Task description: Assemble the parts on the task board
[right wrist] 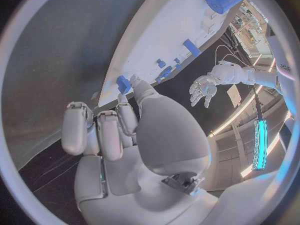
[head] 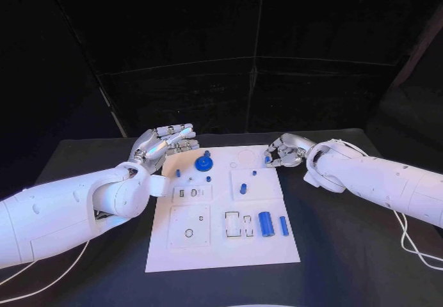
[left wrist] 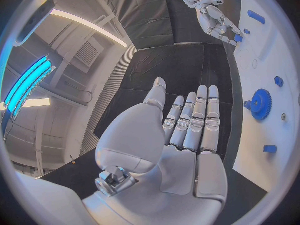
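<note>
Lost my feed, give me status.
Left hand open, raised beside the board. Right hand pinching a small blue part at the board's far corner. Gear on board. Nothing in the way.

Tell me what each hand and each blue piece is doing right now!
left hand: open, fingers straight, holding nothing, beside the board's far left corner.
right hand: pinching a small blue part at the board's far right edge.
blue gear: sitting on the task board.
two blue cylinders: lying flat side by side on the board.
</note>
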{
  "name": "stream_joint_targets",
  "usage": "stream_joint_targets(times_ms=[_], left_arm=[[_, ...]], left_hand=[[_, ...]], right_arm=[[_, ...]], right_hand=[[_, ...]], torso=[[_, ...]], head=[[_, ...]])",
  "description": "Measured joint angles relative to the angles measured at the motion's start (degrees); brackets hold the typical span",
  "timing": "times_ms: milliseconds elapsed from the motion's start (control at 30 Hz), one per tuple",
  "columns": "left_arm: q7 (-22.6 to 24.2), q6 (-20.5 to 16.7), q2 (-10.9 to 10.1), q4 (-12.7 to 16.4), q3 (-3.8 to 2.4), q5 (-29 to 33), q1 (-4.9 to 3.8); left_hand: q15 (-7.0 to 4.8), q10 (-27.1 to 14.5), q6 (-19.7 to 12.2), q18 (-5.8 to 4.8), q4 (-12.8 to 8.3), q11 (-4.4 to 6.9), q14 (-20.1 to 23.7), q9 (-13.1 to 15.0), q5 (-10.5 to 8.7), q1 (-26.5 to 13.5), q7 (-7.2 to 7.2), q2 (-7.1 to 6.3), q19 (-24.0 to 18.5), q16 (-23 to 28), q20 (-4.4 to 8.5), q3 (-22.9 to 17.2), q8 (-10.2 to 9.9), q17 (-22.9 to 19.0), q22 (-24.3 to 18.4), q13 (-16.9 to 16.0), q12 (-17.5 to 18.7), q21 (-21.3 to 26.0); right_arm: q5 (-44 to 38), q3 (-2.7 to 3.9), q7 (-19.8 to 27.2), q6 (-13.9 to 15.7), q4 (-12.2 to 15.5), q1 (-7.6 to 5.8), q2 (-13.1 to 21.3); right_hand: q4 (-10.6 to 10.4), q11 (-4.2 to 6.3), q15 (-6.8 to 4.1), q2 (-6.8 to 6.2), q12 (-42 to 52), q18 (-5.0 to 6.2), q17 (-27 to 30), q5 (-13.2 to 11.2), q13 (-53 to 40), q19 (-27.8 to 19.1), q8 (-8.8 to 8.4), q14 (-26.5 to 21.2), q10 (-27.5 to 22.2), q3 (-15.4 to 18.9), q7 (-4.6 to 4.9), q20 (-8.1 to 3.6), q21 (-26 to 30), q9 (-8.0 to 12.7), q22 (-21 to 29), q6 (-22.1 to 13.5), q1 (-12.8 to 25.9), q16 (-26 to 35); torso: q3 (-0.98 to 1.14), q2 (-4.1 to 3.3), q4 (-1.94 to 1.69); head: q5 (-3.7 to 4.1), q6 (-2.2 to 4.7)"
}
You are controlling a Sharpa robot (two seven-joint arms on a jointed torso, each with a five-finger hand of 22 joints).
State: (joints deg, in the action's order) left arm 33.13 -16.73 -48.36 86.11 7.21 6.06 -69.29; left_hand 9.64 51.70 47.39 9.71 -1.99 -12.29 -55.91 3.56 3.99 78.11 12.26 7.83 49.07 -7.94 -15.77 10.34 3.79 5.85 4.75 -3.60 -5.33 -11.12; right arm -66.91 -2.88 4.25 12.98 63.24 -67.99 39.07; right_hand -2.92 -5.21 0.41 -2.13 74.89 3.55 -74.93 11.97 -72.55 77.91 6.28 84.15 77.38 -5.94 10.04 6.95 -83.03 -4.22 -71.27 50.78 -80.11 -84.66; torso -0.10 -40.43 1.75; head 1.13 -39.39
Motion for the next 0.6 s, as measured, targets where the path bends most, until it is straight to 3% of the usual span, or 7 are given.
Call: stream_joint_targets(times_ms=[200,267,600], left_arm=[[-0.01,0.0,0.02,-0.05,0.0,0.0,0.02],[-0.01,0.0,0.02,-0.07,0.0,0.0,0.02],[-0.03,0.0,0.02,-0.18,0.0,0.0,0.02]], left_hand=[[0.0,0.0,0.0,0.0,0.0,0.0,0.0,0.0,0.0,0.0,0.0,0.0,0.0,0.0,0.0,0.0,0.0,0.0,-0.05,0.0,0.0,0.0],[0.0,0.0,0.0,0.0,0.0,0.0,0.0,0.0,0.0,0.0,0.0,0.0,0.0,0.0,0.0,0.0,0.0,0.0,-0.05,0.0,0.0,0.01],[0.0,0.0,0.0,0.0,-0.16,0.0,0.0,0.0,0.0,0.0,0.0,0.0,0.0,0.0,0.0,-0.16,0.0,0.0,-0.05,0.0,0.0,0.0]], right_arm=[[-0.15,0.0,-0.35,0.0,-0.45,0.1,-0.34],[-0.26,0.0,-0.53,-0.04,-0.65,0.11,-0.41],[-0.8,0.0,-1.27,-0.09,-0.94,0.16,-0.5]], right_hand=[[-0.47,0.32,0.0,1.29,0.32,0.0,0.0,-3.06,-0.39,0.0,1.0,0.0,0.31,-0.47,-0.41,0.0,0.0,-0.09,-0.25,2.03,0.03,0.0],[-0.39,0.43,0.0,1.83,0.32,0.0,0.0,-3.22,-0.43,0.14,1.11,0.0,0.43,-0.71,-0.61,-0.14,0.0,-0.09,-0.32,2.24,0.07,0.0],[-0.4,0.52,0.0,1.85,0.32,0.01,0.01,-3.22,-0.48,0.21,1.32,0.0,0.52,-0.85,-0.61,-0.21,0.0,-0.13,-0.38,2.65,0.04,0.0]], torso=[[-0.01,0.0,-0.02],[-0.01,0.0,-0.03],[0.02,0.01,-0.04]], head=[[0.0,-0.08],[0.01,-0.13],[-0.02,-0.28]])
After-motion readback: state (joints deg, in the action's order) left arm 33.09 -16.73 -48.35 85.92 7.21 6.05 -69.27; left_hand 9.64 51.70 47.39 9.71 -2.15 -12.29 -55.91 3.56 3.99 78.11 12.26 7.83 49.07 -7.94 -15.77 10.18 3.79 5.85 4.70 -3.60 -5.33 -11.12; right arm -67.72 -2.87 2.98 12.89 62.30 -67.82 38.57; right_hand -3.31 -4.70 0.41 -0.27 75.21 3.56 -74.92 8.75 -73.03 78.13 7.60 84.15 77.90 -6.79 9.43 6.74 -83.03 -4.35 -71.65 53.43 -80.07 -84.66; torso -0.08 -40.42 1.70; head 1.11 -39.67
